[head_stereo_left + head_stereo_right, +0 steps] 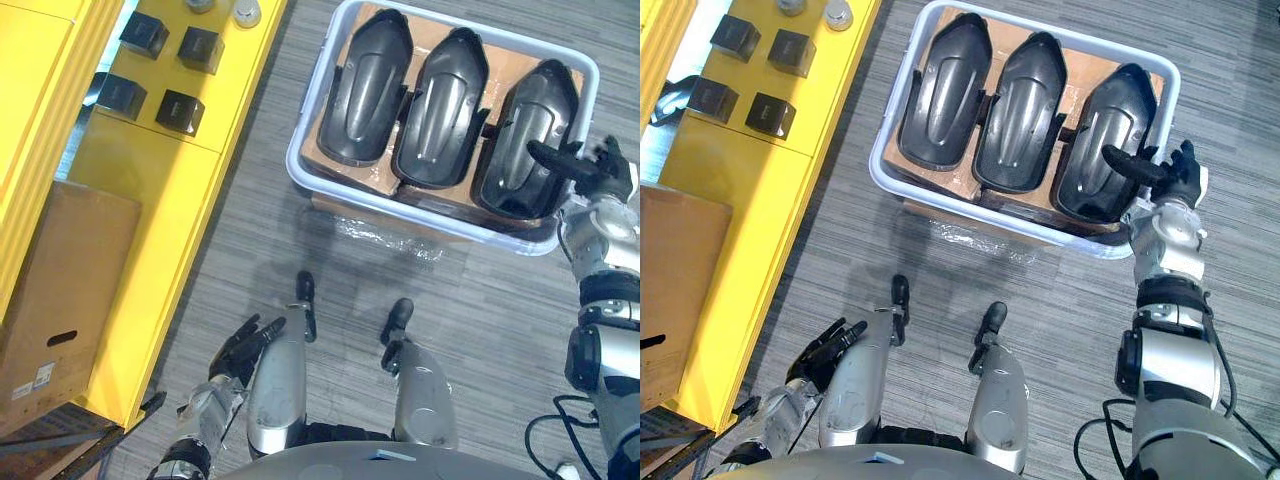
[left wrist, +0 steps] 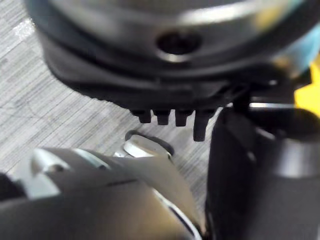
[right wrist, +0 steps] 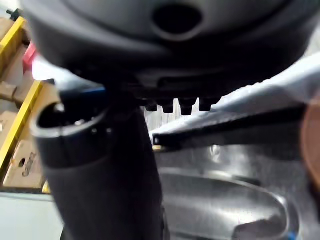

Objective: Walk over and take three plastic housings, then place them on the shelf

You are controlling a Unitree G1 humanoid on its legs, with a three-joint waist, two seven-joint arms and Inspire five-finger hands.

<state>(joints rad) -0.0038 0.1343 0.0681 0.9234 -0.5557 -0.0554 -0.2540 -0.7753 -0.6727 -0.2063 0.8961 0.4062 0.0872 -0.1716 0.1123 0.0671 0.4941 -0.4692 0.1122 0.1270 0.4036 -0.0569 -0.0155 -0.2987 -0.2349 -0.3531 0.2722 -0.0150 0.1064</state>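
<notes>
Left hand (image 1: 240,350) hangs low, fingers loose, well apart from the bin (image 1: 308,105), where three housings (image 1: 440,110) lie side by side, long axes pointing away. Right hand (image 1: 600,170), fingers spread, hovers over the rightmost housing (image 1: 515,130) from its right.

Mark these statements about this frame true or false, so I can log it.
1. Three dark housings lie side by side in the bin. True.
2. The right hand is at the leftmost housing. False: it reaches the rightmost housing.
3. The left hand holds a housing. False: it hangs low and open, holding nothing.
4. Black boxes sit on the yellow shelf. True.
</notes>
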